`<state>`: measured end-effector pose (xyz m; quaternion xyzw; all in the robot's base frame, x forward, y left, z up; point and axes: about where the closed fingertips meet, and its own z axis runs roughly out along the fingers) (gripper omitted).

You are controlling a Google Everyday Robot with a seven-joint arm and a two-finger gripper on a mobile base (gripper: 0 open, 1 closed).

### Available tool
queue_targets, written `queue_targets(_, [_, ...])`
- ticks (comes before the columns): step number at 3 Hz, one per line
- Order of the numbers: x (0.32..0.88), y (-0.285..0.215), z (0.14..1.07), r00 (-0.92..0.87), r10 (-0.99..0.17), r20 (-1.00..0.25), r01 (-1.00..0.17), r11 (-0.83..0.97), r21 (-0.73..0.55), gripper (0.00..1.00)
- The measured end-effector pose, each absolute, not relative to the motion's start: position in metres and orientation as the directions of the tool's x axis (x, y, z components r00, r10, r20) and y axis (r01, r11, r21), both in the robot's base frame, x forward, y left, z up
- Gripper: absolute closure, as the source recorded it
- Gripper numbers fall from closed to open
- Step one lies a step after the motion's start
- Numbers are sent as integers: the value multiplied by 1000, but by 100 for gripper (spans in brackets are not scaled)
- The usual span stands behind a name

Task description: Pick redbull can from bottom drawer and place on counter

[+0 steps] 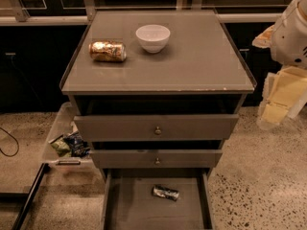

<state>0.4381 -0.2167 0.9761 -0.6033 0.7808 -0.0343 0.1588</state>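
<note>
The redbull can (165, 192) is a slim silver can with dark markings, lying on its side on the floor of the open bottom drawer (129, 210). The counter (201, 61) is the flat grey-brown top of the cabinet. My arm shows at the right edge as a white body with pale yellow parts, and the gripper (280, 102) hangs there, to the right of the cabinet and well above and away from the can. It holds nothing that I can see.
A gold-orange can (107, 51) lies on its side on the counter's left, next to a white bowl (152, 37). Two brass-knobbed drawers (157, 130) stand slightly open above the bottom one. A clear bin with packets (67, 143) sits on the floor at left.
</note>
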Motion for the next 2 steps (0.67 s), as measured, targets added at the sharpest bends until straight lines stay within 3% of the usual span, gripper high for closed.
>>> queue_targets(2, [437, -219, 929, -213, -954, -212, -938, 260, -228, 0])
